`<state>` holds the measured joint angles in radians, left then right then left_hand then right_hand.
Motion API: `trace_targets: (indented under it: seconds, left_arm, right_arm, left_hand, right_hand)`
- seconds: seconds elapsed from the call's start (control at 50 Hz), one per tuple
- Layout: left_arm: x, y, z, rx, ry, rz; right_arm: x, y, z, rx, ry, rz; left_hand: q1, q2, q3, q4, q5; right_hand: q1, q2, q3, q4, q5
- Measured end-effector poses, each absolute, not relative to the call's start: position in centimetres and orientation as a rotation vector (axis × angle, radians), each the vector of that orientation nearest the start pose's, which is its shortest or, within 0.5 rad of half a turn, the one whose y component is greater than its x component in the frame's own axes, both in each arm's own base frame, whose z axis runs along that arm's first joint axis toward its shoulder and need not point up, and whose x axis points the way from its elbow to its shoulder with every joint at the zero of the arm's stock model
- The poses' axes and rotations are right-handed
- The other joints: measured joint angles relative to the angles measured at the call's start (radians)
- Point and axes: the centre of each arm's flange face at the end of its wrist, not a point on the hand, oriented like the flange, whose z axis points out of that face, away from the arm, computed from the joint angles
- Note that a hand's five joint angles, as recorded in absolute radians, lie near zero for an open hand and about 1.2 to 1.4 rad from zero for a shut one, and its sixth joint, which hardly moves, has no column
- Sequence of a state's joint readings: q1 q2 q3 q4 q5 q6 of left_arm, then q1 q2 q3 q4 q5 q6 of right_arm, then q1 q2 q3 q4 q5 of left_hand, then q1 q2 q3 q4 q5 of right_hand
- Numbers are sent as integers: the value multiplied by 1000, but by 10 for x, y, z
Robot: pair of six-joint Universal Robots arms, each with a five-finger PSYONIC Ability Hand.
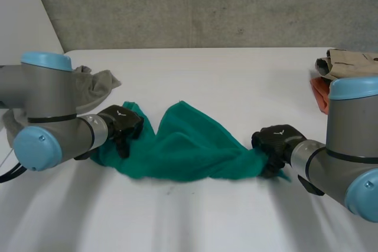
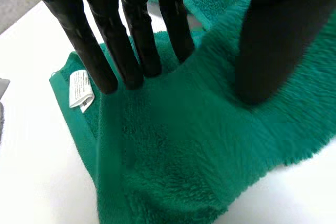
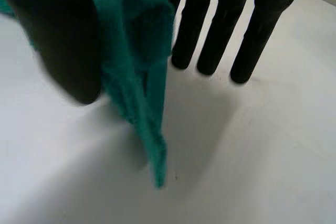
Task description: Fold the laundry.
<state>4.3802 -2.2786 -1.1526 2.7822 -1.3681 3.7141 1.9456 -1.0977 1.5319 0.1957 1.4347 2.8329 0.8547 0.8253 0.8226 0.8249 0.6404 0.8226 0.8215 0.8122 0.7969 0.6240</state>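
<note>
left hand (image 2: pixel 131 30) pinching towel (image 1: pixel 183 146) corner | right hand (image 3: pixel 210 24) pinching end against thumb — best pulling apart evenly, flattening on bench (image 1: pixel 236 75)

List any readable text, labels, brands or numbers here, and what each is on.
White tag on the green towel's edge, beside the left hand: print too small to read.
Small white mark on the back of the right hand, and another on the left: a logo shape, no readable letters.
</note>
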Motion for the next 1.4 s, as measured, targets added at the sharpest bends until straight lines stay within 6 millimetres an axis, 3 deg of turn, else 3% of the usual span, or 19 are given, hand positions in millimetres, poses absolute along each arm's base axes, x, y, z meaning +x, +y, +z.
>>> trace_targets:
  seconds: [0.04, 0.2, 0.28, 0.38, 0.4, 0.42, 0.48, 0.56, 0.6, 0.66, 0.72, 0.82, 0.88, 0.96, 1.1, 1.12, 1.16, 1.3, 1.4]
  left_arm:
    - [-268, -315, 153, 1394, 2500, -1450]
    - [-283, -339, 177, 1355, 2303, -1692]
    - [-286, -372, 222, 1135, 2040, -1992]
    - [-276, -403, 303, 706, 1673, -2384]
    - [-276, -403, 303, 706, 1673, -2384]
    - [-270, -404, 334, 547, 1545, -2533]
    - [-263, -397, 363, 401, 1431, -2683]
    - [-259, -387, 363, 359, 1440, -2722]
    - [-257, -384, 353, 372, 1482, -2700]
    - [-256, -376, 319, 432, 1609, -2607]
    - [-256, -366, 278, 517, 1750, -2491]
    - [-260, -332, 203, 709, 2015, -2246]
    - [-260, -307, 172, 814, 2139, -2086]
    - [-255, -275, 146, 923, 2252, -1869]
    - [-246, -253, 146, 979, 2297, -1698]
    - [-239, -245, 164, 992, 2297, -1637]
    - [-238, -244, 176, 990, 2291, -1640]
    - [-236, -266, 225, 969, 2296, -1735]
    - [-235, -289, 237, 954, 2372, -1702]
  right_arm:
    - [256, -256, 158, -985, 2467, -1380]
    - [272, -296, 194, -1010, 2296, -1761]
    - [283, -329, 238, -1007, 2090, -2133]
    - [294, -360, 310, -876, 1672, -2640]
    - [294, -360, 310, -876, 1672, -2640]
    - [297, -365, 337, -786, 1470, -2805]
    - [299, -366, 369, -671, 1217, -2963]
    - [300, -367, 381, -634, 1115, -3009]
    - [301, -368, 377, -650, 1139, -2994]
    - [303, -372, 347, -763, 1337, -2870]
    - [306, -371, 307, -893, 1549, -2702]
    - [311, -351, 215, -1159, 1900, -2308]
    - [308, -336, 172, -1270, 2035, -2120]
    - [300, -320, 135, -1357, 2159, -1947]
    - [291, -312, 122, -1374, 2231, -1878]
    - [284, -308, 125, -1363, 2257, -1871]
    - [281, -305, 127, -1359, 2260, -1874]
    - [276, -294, 134, -1358, 2252, -1876]
    - [274, -290, 134, -1361, 2247, -1876]
  left_hand:
    - [272, 285, 282, 275, 269]
    - [304, 370, 365, 374, 334]
    - [304, 370, 366, 374, 334]
    - [304, 370, 367, 374, 333]
    - [304, 370, 367, 374, 333]
    - [304, 370, 367, 374, 334]
    - [304, 370, 367, 374, 334]
    - [304, 370, 367, 375, 334]
    - [304, 371, 367, 375, 334]
    - [304, 372, 371, 375, 334]
    - [304, 372, 372, 375, 333]
    - [304, 372, 372, 375, 334]
    - [304, 372, 372, 375, 334]
    - [296, 334, 335, 333, 328]
    - [-22, 33, 48, 42, 58]
    - [-228, -181, -170, -181, -170]
    - [-295, -254, -250, -255, -248]
    - [-352, -327, -318, -338, -333]
    - [-363, -342, -336, -356, -350]
  right_hand:
    - [237, 234, 231, 245, 242]
    - [307, 361, 378, 398, 362]
    - [307, 361, 378, 400, 363]
    - [307, 361, 378, 401, 364]
    - [307, 361, 378, 401, 364]
    - [307, 361, 378, 401, 383]
    - [307, 361, 378, 401, 395]
    - [307, 361, 378, 401, 400]
    - [307, 361, 378, 401, 400]
    - [307, 361, 380, 401, 400]
    - [307, 361, 381, 401, 401]
    - [307, 361, 381, 402, 401]
    - [307, 361, 381, 402, 400]
    - [307, 361, 381, 402, 401]
    - [307, 361, 381, 402, 401]
    - [307, 361, 381, 402, 401]
    - [307, 361, 381, 402, 401]
    - [307, 361, 381, 402, 401]
    - [307, 361, 381, 402, 401]
